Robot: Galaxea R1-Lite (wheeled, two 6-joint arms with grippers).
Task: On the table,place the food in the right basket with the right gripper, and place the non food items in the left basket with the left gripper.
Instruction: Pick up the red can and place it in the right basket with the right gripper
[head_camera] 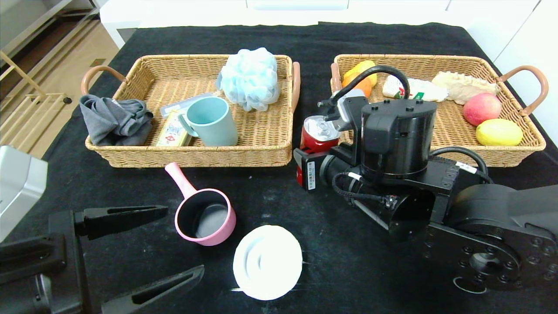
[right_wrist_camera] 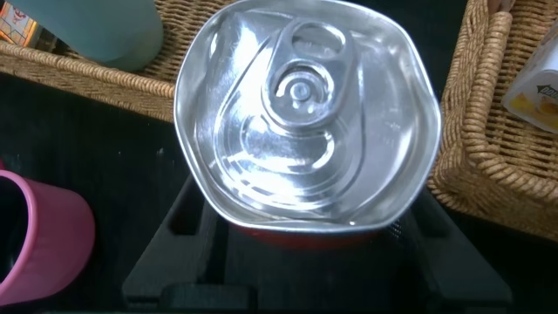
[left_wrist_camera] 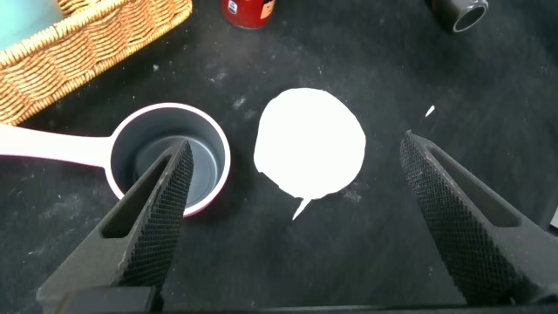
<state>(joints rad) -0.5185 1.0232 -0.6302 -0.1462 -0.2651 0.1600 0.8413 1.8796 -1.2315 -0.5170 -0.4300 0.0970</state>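
My right gripper (head_camera: 310, 150) is shut on the red soda can (head_camera: 317, 135), gripped from the side on the table (head_camera: 270, 196) in the gap between the two baskets; the right wrist view shows the can's dented silver top (right_wrist_camera: 301, 113) between the fingers (right_wrist_camera: 301, 249). My left gripper (head_camera: 185, 240) is open at the near left, short of the pink pot (head_camera: 205, 218) and beside the white ridged disc (head_camera: 267, 261). In the left wrist view it (left_wrist_camera: 296, 144) points toward the disc (left_wrist_camera: 309, 139) and pot (left_wrist_camera: 144, 157). The candy stick is not in view.
The left basket (head_camera: 196, 157) holds a grey cloth (head_camera: 115, 120), teal mug (head_camera: 211, 122), blue bath pouf (head_camera: 250, 78) and flat packets. The right basket (head_camera: 514, 150) holds fruit, an apple (head_camera: 481, 109), a lemon (head_camera: 499, 132) and wrapped items.
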